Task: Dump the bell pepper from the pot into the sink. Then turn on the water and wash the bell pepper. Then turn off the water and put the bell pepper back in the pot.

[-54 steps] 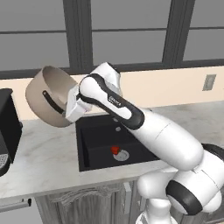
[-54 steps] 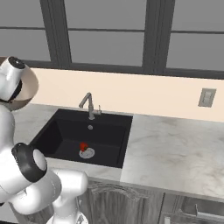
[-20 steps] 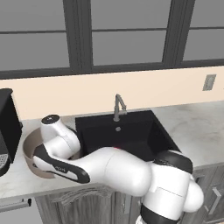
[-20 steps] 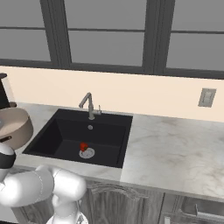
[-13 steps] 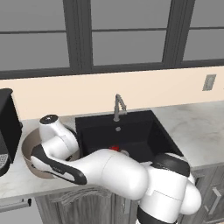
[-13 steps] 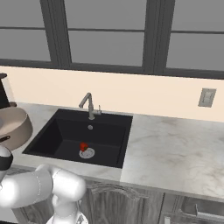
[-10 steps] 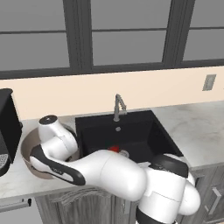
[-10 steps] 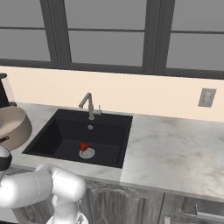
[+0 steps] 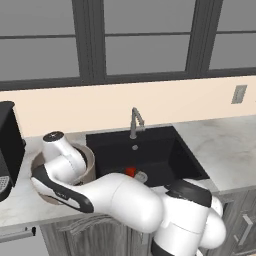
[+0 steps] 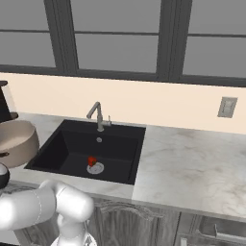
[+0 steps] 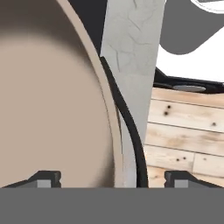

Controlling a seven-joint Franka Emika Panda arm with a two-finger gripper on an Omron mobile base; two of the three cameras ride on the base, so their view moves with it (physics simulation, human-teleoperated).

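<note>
The beige pot (image 9: 87, 171) stands upright on the counter left of the sink (image 9: 155, 150), with my arm bent over it. In the hand view the pot's pale interior (image 11: 52, 109) and its dark curved handle (image 11: 127, 122) lie between my fingertips. My gripper (image 11: 113, 178) is open, its jaws wide apart on either side of the rim and handle. The red bell pepper (image 9: 130, 171) lies on the black basin floor beside the silver drain (image 9: 141, 176). From the right, the pot (image 10: 17, 141), sink (image 10: 72, 144) and bell pepper (image 10: 91, 160) also show. No water runs from the faucet (image 9: 135, 122).
A black appliance (image 9: 7, 150) stands at the far left of the counter, close behind the pot. Marble counter (image 10: 192, 168) stretches right of the sink, with a wall outlet (image 10: 227, 107) above it. The counter edge and wooden floor (image 11: 188, 131) show past the pot's handle.
The pot, earlier lifted and tilted by the sink, now rests on the counter. In the last half second the jaws went from shut on the pot's handle to wide open.
</note>
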